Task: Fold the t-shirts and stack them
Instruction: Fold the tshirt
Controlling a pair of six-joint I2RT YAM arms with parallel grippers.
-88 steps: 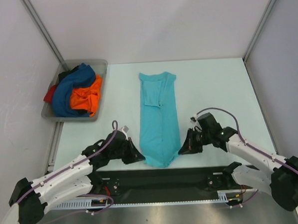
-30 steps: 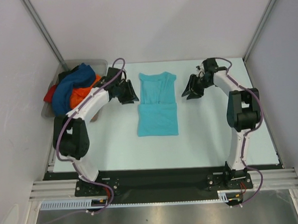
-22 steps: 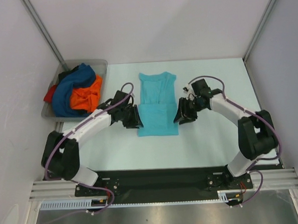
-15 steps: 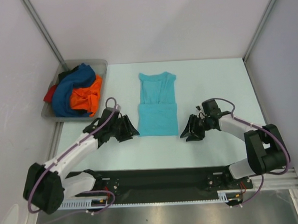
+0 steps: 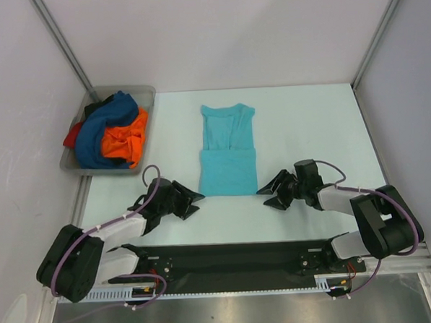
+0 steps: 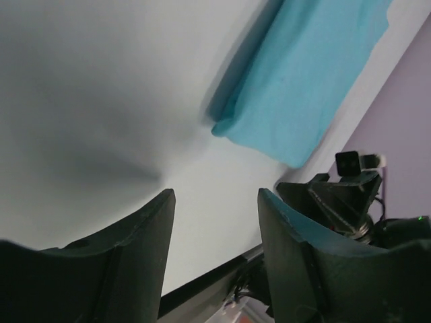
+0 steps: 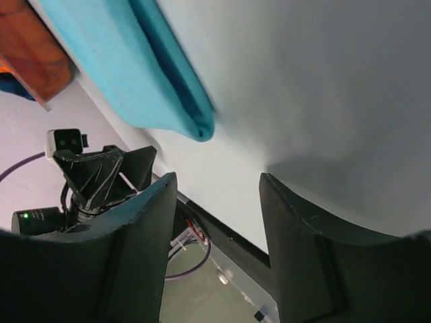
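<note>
Low over the near part of the pale desk (image 5: 307, 120), the two arms reach inward from either side. The left claw (image 5: 195, 204) and the right claw (image 5: 269, 198) each point toward the middle with fingers spread and nothing between them. Both wrist cameras show bare desk in the gap between their own dark fingers. Each claw sits just beside a near corner of the turquoise t-shirt (image 5: 227, 157) and apart from the cloth, the left one off the near left corner and the right one off the near right corner. The shirt lies flat at the centre of the desk as a narrow upright strip. Its near part is a doubled-over rectangle with a straight fold line across it, and its neckline end lies toward the far edge. From the wrist views the near edge of the shirt shows as a rounded, layered fold resting on the desk. At the far left corner, well apart from the claws, a grey tray (image 5: 145, 90) holds a loose heap: a dark blue shirt (image 5: 102, 135) draped over an orange shirt (image 5: 126, 141), with a red shirt (image 5: 73, 134) showing at the tray's left side.
</note>
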